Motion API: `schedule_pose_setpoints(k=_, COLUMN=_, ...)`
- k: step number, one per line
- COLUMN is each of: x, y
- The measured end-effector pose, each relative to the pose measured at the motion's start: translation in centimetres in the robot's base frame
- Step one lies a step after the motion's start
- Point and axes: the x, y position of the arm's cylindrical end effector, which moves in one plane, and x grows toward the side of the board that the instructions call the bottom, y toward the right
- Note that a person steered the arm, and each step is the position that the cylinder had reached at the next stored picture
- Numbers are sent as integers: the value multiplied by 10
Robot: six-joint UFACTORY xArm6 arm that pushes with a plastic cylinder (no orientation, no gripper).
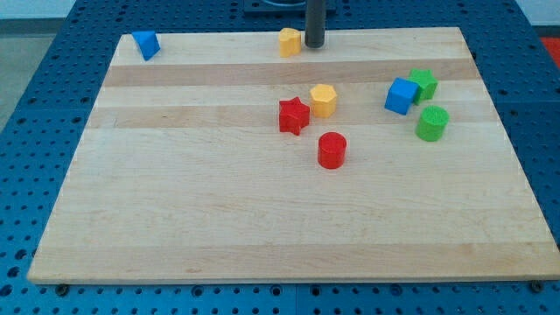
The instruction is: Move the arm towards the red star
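Observation:
The red star (294,115) lies on the wooden board near the middle, a little toward the view's top. My tip (314,46) stands at the board's top edge, just right of a yellow block (290,41) and well above the red star. A yellow hexagon block (323,100) sits right next to the star on its upper right. A red cylinder (332,150) stands below and right of the star.
A blue block (146,44) lies at the board's top left corner. At the right, a blue cube (402,95) touches a green block (423,83), with a green cylinder (431,123) just below. The board (175,219) rests on a blue perforated table.

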Motion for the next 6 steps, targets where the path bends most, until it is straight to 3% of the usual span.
schedule_pose_setpoints(k=3, x=3, y=-33)
schedule_pose_setpoints(k=4, x=29, y=-5)
schedule_pose_setpoints(k=6, x=73, y=-46)
